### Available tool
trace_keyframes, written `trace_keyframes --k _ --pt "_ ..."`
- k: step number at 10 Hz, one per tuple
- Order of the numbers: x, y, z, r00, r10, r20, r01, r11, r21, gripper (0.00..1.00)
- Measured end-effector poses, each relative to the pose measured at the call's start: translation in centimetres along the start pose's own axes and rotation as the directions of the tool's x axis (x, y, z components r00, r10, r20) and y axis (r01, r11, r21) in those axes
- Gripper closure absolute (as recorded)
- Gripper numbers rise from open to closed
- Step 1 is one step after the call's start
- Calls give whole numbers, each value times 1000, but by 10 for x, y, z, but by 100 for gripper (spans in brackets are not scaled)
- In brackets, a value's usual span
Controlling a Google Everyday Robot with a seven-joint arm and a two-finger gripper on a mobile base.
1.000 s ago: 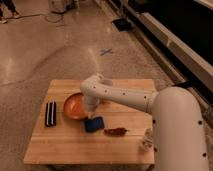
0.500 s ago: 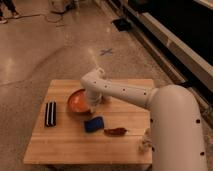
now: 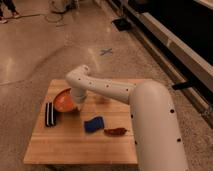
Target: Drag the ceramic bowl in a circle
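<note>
Item 1, containers: the ceramic bowl (image 3: 62,102) is sitting on the left rear part of the wooden counter (image 3: 60,146), with its far rim appearing to tilt up. Its inner face is showing plain orange where visible; the right side is being covered by the arm.

Item 2, end effector (image 3: 75,104): it is reaching down at the bowl's right rim, under the white wrist. Whether it is gripping the bowl or merely pressing on it cannot be told, but it is all but shut.

Item 3, neighbours: a black block (image 3: 50,114) is lying just beside the bowl on the left front side, close to the counter's left edge. A blue pad (image 3: 93,124) is lying near the bowl's right front, apart from it. A reddish-brown item (image 3: 116,132) is lying just to the right of the pad.

Item 4, open room: bare wood is showing across the front of the counter.
</note>
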State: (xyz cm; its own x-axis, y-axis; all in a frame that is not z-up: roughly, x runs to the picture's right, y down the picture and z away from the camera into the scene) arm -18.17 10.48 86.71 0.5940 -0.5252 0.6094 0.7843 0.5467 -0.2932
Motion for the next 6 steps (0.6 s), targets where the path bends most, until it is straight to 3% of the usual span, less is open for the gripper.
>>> trace_keyframes --k 3,6 --pt "-34 12 5 998 -38 44 39 999 -19 100" --pt "-62 58 5 997 -20 74 24 997 -66 100"
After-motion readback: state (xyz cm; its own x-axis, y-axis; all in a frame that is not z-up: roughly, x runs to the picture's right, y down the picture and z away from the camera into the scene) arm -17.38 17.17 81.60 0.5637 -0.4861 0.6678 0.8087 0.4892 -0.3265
